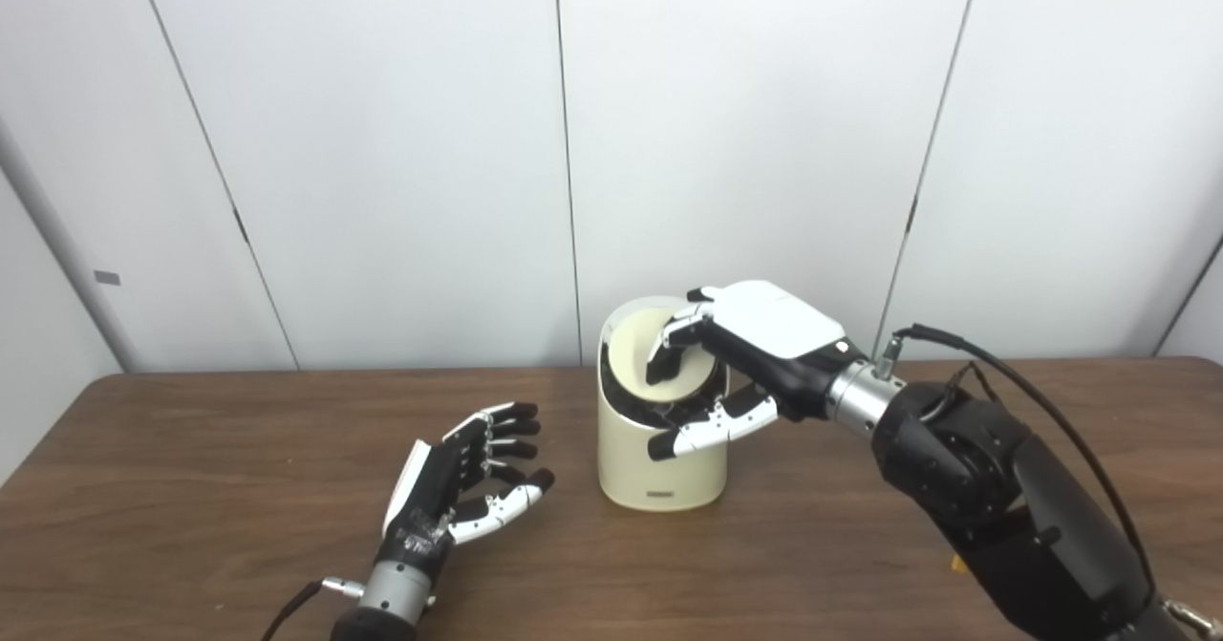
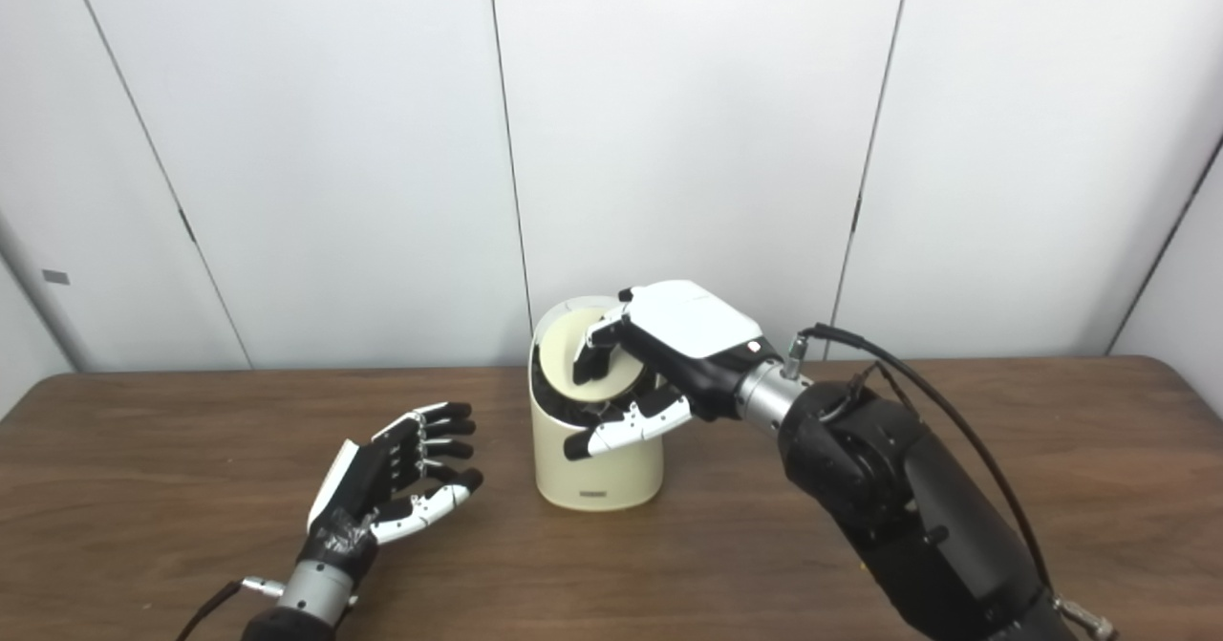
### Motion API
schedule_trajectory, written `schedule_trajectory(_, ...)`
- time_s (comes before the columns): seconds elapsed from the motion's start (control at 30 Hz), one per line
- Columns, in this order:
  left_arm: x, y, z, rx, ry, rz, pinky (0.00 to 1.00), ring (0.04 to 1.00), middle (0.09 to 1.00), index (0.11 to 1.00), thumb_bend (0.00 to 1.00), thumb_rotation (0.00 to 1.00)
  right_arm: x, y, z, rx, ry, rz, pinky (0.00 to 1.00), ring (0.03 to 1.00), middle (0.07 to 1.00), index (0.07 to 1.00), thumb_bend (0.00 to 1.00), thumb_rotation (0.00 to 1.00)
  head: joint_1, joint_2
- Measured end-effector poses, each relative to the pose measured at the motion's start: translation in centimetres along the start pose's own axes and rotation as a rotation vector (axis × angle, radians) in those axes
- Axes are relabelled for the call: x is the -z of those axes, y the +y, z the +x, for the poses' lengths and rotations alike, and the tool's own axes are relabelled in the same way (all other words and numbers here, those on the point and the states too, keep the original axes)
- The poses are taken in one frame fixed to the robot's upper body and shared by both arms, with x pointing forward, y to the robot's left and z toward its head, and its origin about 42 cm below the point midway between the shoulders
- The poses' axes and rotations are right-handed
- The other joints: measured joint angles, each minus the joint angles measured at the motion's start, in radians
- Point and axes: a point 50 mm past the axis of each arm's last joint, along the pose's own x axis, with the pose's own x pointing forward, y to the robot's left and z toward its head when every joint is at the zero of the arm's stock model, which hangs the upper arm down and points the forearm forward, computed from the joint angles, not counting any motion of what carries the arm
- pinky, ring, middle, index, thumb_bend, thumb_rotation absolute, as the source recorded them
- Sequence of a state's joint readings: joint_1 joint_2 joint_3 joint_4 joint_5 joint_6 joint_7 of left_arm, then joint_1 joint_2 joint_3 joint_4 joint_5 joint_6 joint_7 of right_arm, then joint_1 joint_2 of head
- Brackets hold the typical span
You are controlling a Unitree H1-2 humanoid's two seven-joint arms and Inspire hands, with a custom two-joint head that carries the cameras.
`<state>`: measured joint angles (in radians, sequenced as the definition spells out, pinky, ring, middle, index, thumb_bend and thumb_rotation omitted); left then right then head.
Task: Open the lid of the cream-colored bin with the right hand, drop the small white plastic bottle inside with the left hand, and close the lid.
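The cream-colored bin [image 1: 626, 464] stands upright at the middle of the brown table [image 1: 191, 450]. Its round lid [image 1: 632, 352] is tilted, with a dark gap showing along its lower front edge. My right hand [image 1: 755, 340] reaches in from the right and sits on the bin's top, its fingers curled over the lid and its thumb under the front rim. My left hand [image 1: 468, 479] rests on the table to the left of the bin, open and empty, palm facing the bin. No small white bottle is in view.
White wall panels [image 1: 382, 144] stand right behind the table's far edge. A black cable [image 1: 1013, 373] loops over my right forearm. Bare tabletop lies around the bin [image 2: 597, 474] on all sides.
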<state>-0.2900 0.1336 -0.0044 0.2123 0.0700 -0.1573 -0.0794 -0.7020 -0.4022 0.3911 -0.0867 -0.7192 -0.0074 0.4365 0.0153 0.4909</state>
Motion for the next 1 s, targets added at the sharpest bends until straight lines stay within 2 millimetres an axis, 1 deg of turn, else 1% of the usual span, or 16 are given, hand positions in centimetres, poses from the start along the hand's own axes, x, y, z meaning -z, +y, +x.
schedule_trajectory(0.1,0.06,0.00,-0.08,0.000,0.002,0.000,0.57,0.693,0.757,0.779,0.58,0.09,-0.25,0.15,0.17,-0.014,-0.003,-0.039,0.95,0.865,0.687,0.687,0.69,0.76,0.006,0.006)
schedule_trajectory(0.3,-0.04,-0.05,-0.20,-0.001,0.007,-0.002,0.58,0.696,0.757,0.779,0.58,0.09,-0.43,0.13,0.42,-0.044,-0.010,-0.068,0.94,0.870,0.704,0.707,0.72,0.79,0.009,0.014)
schedule_trajectory(0.6,-0.39,-0.07,-0.18,-0.004,0.006,-0.003,0.57,0.693,0.756,0.777,0.58,0.10,-0.60,-0.29,0.32,-0.107,-0.015,-0.104,0.94,0.870,0.726,0.724,0.75,0.85,0.015,0.023)
schedule_trajectory(0.8,-0.33,-0.07,-0.26,-0.005,0.008,-0.002,0.58,0.692,0.756,0.777,0.58,0.10,-0.75,-0.42,0.41,-0.121,-0.015,-0.112,0.94,0.871,0.729,0.724,0.76,0.87,0.017,0.025)
schedule_trajectory(0.9,-0.30,-0.06,-0.30,-0.005,0.009,-0.003,0.58,0.692,0.754,0.777,0.59,0.12,-0.76,-0.43,0.43,-0.125,-0.015,-0.114,0.95,0.876,0.736,0.727,0.76,0.88,0.017,0.025)
schedule_trajectory(1.0,-0.29,-0.06,-0.30,-0.005,0.009,-0.003,0.58,0.693,0.755,0.779,0.58,0.11,-0.81,-0.69,0.54,-0.144,-0.017,-0.124,0.95,0.876,0.737,0.725,0.76,0.88,0.017,0.025)
